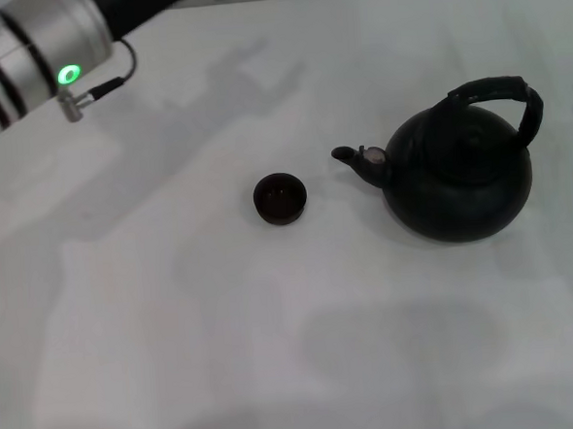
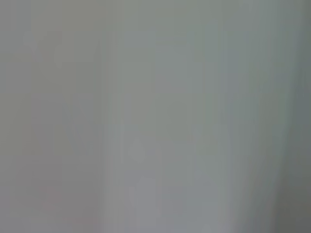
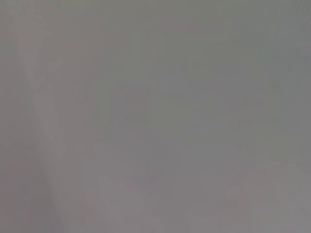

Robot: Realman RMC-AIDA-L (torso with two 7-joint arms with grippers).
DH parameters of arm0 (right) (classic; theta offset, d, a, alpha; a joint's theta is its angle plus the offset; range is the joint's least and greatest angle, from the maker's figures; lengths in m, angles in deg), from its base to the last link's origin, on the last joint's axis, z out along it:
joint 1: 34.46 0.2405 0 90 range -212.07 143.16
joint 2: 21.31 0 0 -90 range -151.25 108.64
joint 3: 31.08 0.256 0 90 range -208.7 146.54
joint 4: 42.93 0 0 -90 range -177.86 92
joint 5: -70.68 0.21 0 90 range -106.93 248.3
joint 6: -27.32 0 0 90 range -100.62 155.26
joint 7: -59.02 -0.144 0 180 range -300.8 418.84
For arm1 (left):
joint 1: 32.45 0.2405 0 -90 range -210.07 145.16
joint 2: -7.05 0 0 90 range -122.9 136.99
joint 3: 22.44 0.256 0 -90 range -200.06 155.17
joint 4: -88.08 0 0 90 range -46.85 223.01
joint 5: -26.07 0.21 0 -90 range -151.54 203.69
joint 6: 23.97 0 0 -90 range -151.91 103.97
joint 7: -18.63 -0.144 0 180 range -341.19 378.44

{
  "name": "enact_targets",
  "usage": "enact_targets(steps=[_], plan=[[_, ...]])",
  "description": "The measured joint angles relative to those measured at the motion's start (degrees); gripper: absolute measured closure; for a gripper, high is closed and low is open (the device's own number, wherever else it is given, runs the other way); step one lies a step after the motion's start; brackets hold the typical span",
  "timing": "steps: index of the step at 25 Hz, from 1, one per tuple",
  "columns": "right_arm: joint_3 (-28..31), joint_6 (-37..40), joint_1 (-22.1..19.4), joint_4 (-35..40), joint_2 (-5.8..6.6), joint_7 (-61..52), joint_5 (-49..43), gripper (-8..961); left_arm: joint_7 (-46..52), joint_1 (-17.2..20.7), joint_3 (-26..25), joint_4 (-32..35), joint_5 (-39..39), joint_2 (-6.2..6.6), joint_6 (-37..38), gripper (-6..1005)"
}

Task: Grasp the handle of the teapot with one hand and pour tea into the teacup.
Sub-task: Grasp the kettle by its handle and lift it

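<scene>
on the table (image 1: 176, 309), teacup (image 1: 280, 197) sits beside teapot (image 1: 457, 172), no fingers near.

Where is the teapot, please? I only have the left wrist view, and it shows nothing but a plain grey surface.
Observer: In the head view the teapot stands upright on the white table, on the robot's right side.
Operator: Thank you. Which way is its spout facing?
Observer: The spout points toward the robot's left, at the teacup, which sits apart from it with bare table between them.
Operator: Is anything holding the handle?
Observer: No. The handle arches free over the pot. Only part of the left arm shows, at the far left corner; neither gripper is visible.
</scene>
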Motion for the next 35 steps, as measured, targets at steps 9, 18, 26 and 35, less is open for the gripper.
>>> enact_targets(steps=[9,18,26,35], plan=[[-1.6,11.4,-0.3,-2.8,1.42,-16.3,-3.6,110,-31.6,0.7,0.3,-17.5,-36.2,-0.14,-1.0,282],[-1.7,21.2,-0.6,-13.8,2.1,-25.6,-18.9,131,-40.3,-0.5,-4.2,-29.5,-50.0,-0.1,-6.8,282],[-1.9,16.7,-1.1,-13.1,0.19,-20.3,-23.6,150,-40.3,-2.0,-8.5,-34.8,-50.2,-0.19,-8.0,286],[-2.0,8.9,1.4,-8.5,0.06,-17.3,-24.3,171,-37.6,-2.2,-7.9,-35.6,-50.2,-0.19,-8.1,286]])
